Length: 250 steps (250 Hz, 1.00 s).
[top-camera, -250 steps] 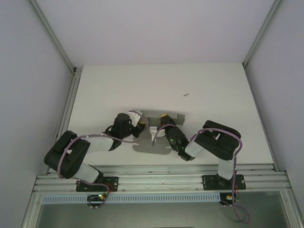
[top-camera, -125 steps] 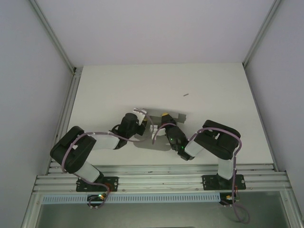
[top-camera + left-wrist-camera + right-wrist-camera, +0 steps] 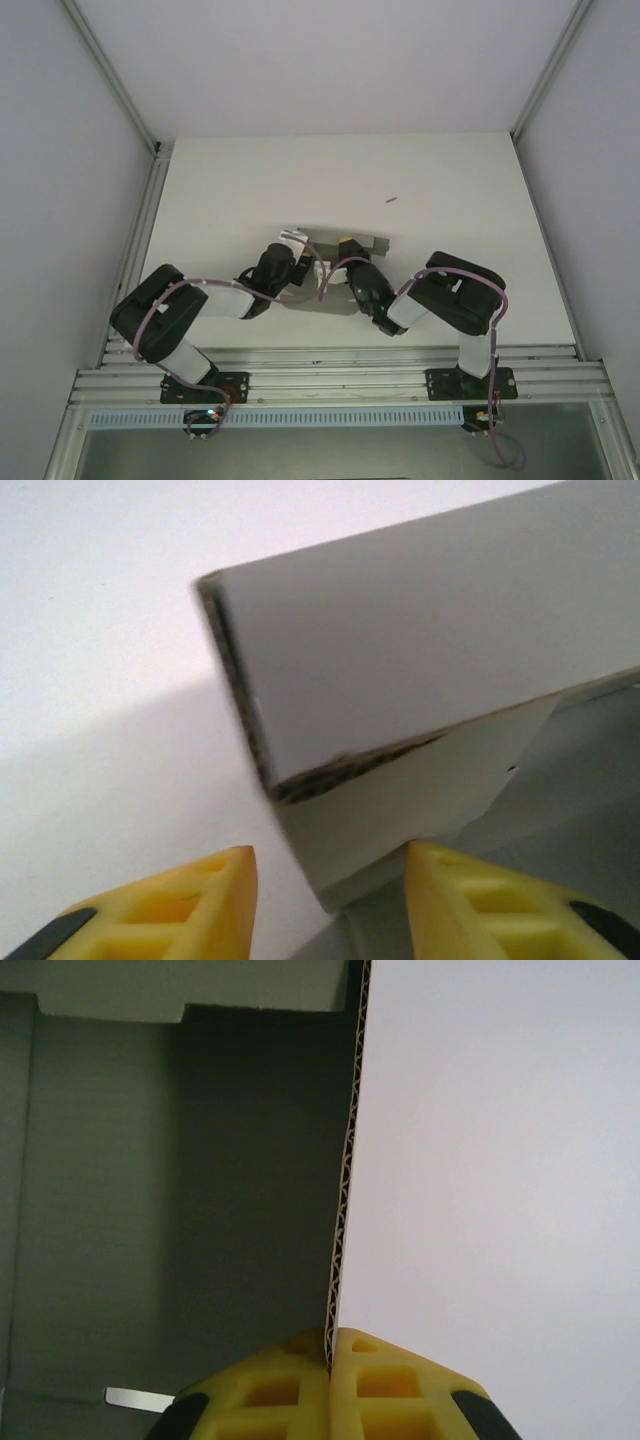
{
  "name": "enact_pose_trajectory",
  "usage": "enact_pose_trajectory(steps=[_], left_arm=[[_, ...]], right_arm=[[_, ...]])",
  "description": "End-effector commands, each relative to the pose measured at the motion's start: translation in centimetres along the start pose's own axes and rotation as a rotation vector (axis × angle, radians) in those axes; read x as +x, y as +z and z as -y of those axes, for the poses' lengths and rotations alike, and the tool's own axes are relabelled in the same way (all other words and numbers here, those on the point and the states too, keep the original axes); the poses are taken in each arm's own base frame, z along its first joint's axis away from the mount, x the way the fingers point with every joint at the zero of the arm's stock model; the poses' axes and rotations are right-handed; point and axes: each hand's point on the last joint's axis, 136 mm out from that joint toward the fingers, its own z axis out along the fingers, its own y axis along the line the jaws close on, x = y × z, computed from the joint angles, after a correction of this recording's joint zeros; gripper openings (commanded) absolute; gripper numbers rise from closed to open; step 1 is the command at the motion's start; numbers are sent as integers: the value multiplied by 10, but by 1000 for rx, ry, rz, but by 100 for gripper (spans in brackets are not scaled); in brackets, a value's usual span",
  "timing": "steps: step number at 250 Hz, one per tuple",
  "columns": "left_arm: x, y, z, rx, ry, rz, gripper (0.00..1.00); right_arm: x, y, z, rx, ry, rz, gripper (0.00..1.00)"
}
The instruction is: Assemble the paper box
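The white table (image 3: 250,180) takes up the middle of the top view, from the grey back wall down to the aluminium rails (image 3: 340,365) along the lower edge. The arm bases are bolted to those rails. The left arm (image 3: 190,305) reaches from the lower left up toward the centre. The right arm (image 3: 455,295) folds in from the lower right to the same spot.

The paper box (image 3: 372,243) lies between them, just below the centre of the frame. It is grey card, partly folded, with a low wall standing along its upper edge and a flat panel showing under the wrists.

In the left wrist view, a pale folded wall of the box (image 3: 420,650) runs from the upper right down toward the centre. Its raw corrugated edge is blurred. In the right wrist view, the shaded inside of the box (image 3: 180,1180) takes up the left half, and a thin wall stands edge-on up the middle.

The left gripper (image 3: 300,262) is at the box's left side. Its yellow fingers (image 3: 200,900) are spread apart, with the lower corner of the card between them (image 3: 328,870). They seem not to touch the card, but the close view is too soft to be sure.

The right gripper (image 3: 348,250) is over the box's middle. Its yellow fingers are pinched together on the bottom of the corrugated wall edge (image 3: 332,1345).

A small dark speck (image 3: 392,199) lies on the bare table above and to the right of the box, well apart from it.
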Motion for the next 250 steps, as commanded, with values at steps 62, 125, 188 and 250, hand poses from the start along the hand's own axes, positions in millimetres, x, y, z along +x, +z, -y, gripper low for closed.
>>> enact_pose_trajectory(steps=[62, 125, 188, 250], left_arm=[[-44, -8, 7, 268, -41, 132, 58], [-50, 4, 19, 421, -71, 95, 53], [-43, 26, 4, 288, -58, 49, 27], [-30, 38, -37, -212, 80, 19, 8]], right_arm=[[-14, -6, -36, -189, -8, 100, 0], [-14, -7, -38, -267, 49, 111, 0], [-13, -2, -33, -258, 61, 106, 0], [-12, 0, -36, -267, 78, 96, 0]])
